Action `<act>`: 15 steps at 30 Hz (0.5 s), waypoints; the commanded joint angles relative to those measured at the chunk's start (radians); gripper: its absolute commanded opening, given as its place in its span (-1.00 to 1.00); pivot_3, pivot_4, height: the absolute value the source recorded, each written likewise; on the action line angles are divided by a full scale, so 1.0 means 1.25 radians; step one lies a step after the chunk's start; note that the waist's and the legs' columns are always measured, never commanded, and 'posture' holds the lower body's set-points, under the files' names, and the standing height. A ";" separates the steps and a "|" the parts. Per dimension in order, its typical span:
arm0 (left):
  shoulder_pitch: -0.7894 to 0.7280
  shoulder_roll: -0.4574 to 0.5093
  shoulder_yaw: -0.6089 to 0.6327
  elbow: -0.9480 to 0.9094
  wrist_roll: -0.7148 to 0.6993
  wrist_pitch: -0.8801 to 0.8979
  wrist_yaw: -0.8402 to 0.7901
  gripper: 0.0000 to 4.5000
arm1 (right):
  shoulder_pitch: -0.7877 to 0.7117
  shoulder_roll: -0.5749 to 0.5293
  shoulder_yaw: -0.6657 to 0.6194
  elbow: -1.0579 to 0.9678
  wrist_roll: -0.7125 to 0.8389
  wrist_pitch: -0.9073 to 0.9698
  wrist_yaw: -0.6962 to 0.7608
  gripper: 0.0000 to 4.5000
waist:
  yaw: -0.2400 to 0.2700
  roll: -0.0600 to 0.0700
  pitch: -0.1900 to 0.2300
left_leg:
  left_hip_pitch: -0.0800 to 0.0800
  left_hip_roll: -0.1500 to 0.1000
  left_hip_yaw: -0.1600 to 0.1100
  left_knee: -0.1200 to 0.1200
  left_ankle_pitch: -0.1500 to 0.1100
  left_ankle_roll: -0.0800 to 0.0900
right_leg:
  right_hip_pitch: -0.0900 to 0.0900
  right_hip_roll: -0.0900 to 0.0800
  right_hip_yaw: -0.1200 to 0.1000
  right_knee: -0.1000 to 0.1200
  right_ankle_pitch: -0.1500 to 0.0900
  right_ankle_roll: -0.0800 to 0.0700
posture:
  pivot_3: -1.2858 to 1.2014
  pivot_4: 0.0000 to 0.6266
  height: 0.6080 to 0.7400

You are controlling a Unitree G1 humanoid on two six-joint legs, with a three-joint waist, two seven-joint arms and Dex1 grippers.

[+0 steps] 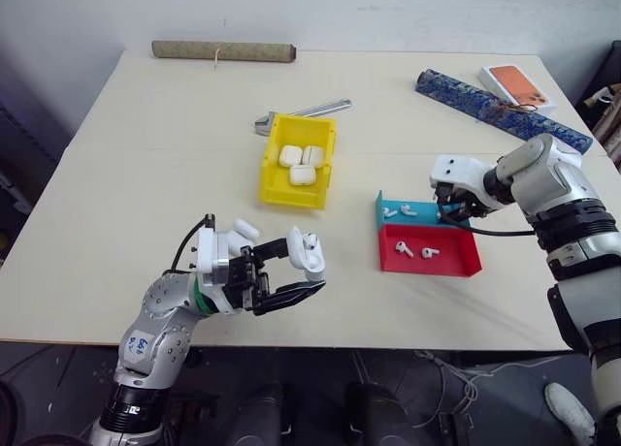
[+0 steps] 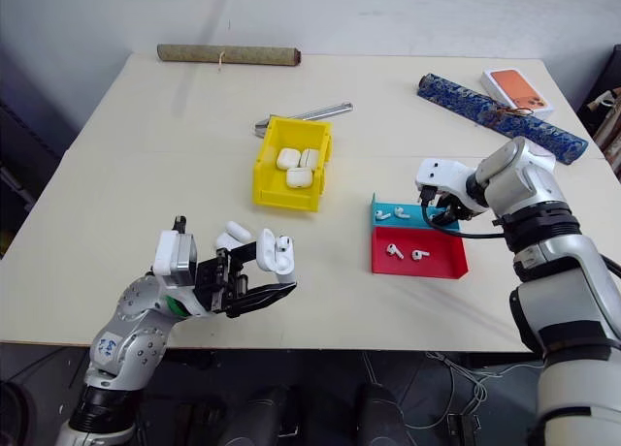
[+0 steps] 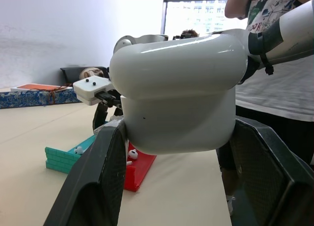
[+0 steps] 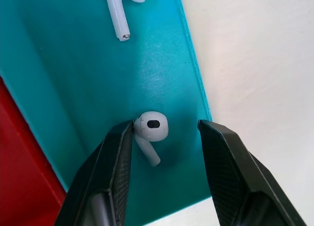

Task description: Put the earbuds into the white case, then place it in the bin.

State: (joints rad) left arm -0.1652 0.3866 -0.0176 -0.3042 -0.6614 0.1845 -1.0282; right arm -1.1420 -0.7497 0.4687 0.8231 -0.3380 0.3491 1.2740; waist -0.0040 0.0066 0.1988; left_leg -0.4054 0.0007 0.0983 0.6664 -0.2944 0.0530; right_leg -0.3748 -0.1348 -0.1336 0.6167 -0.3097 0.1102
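Note:
My left gripper (image 1: pixel 304 273) is shut on the white case (image 1: pixel 310 254) and holds it above the table's near edge with the lid flipped open. In the left wrist view the case (image 3: pixel 176 98) sits between both fingers. My right gripper (image 1: pixel 451 213) points down into the teal tray (image 1: pixel 382 203). Its open fingers straddle one of the earbuds (image 4: pixel 149 130); one finger (image 4: pixel 117 162) touches it and the other stands apart. A second earbud (image 4: pixel 117 10) lies further along the teal tray. Two more earbuds (image 1: pixel 404 249) lie in the red tray (image 1: pixel 466 262). The yellow bin (image 1: pixel 291 192) holds three white cases.
Another white case (image 1: pixel 245 230) lies on the table beside my left wrist. A metal wrench (image 1: pixel 306 111) lies behind the bin. At the table's far side lie a cardboard tube (image 1: pixel 223 50), a blue patterned roll (image 1: pixel 500 110) and an orange box (image 1: pixel 516 85). A person (image 3: pixel 274 64) stands beside my right arm.

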 commanded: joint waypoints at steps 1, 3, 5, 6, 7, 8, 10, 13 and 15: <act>-0.006 -0.001 0.009 -0.018 -0.004 -0.015 -0.001 0.22 | 0.006 -0.001 -0.005 0.007 -0.015 -0.003 0.005 -0.68 | 0.000 0.000 0.000 | 0.000 0.000 0.000 0.000 0.000 0.000 | 0.000 0.000 0.000 0.000 0.000 0.000 | 0.03 -0.52 1.00; -0.005 -0.001 0.008 -0.020 -0.004 -0.015 -0.001 0.22 | 0.010 -0.002 -0.007 0.000 -0.014 -0.001 0.008 -0.79 | 0.000 0.000 0.000 | 0.000 0.000 0.000 0.000 0.000 0.000 | 0.000 0.000 0.000 0.000 0.000 0.000 | 0.03 -0.52 1.00; -0.005 0.000 0.009 -0.020 -0.004 -0.015 -0.001 0.22 | 0.014 -0.001 -0.009 -0.006 -0.013 0.001 0.010 -0.79 | 0.000 0.000 0.000 | 0.000 0.000 0.000 0.000 0.000 0.000 | 0.000 0.000 0.000 0.001 0.000 0.000 | 0.03 -0.52 1.00; -0.005 0.000 0.009 -0.020 -0.004 -0.015 -0.001 0.22 | 0.015 -0.002 -0.010 -0.008 -0.013 0.002 0.011 -0.79 | 0.000 0.000 0.000 | 0.000 0.000 0.000 0.000 0.000 0.000 | 0.000 0.000 0.000 0.001 0.000 0.000 | 0.03 -0.52 1.00; -0.004 0.001 0.009 -0.020 -0.005 -0.015 -0.001 0.22 | 0.018 -0.002 -0.011 -0.012 -0.012 0.003 0.013 -0.79 | 0.000 0.000 0.000 | 0.000 0.000 0.000 0.000 0.000 0.000 | 0.000 0.000 0.000 0.001 0.000 0.000 | 0.03 -0.52 1.00; -0.004 0.001 0.009 -0.020 -0.005 -0.015 -0.002 0.22 | 0.020 -0.003 -0.012 -0.015 -0.011 0.004 0.014 -0.79 | 0.000 0.000 0.000 | 0.000 0.000 0.000 0.000 0.000 0.000 | 0.000 0.000 0.000 0.001 0.000 0.000 | 0.03 -0.52 1.00; -0.006 0.002 0.010 -0.019 -0.005 -0.015 -0.003 0.22 | 0.024 -0.004 -0.017 -0.021 -0.009 0.004 0.015 -0.81 | -0.001 0.000 0.000 | 0.000 0.000 0.000 0.000 0.000 0.000 | 0.000 0.000 0.000 0.001 0.000 0.000 | 0.03 -0.52 1.00; -0.012 0.002 0.009 -0.016 -0.005 -0.014 -0.003 0.22 | 0.027 -0.006 -0.037 -0.037 0.006 0.000 0.015 -0.82 | -0.001 0.000 0.000 | 0.000 0.000 0.000 0.000 0.000 0.000 | 0.000 0.000 0.000 0.001 0.000 0.000 | 0.03 -0.52 1.00; -0.016 0.001 0.009 -0.015 -0.006 -0.013 -0.003 0.22 | 0.024 -0.007 -0.061 -0.055 0.027 0.013 0.027 -0.82 | 0.000 0.000 0.000 | 0.000 0.000 0.000 0.000 0.000 0.000 | 0.000 0.000 0.000 0.001 0.000 0.000 | 0.03 -0.52 1.00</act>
State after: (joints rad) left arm -0.1780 0.3883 -0.0166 -0.3029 -0.6615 0.1828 -1.0287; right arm -1.1115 -0.7487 0.4229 0.7847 -0.3263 0.3557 1.2924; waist -0.0043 0.0066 0.1988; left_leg -0.4050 0.0008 0.0984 0.6666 -0.2941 0.0527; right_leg -0.3750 -0.1348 -0.1332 0.6179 -0.3097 0.1102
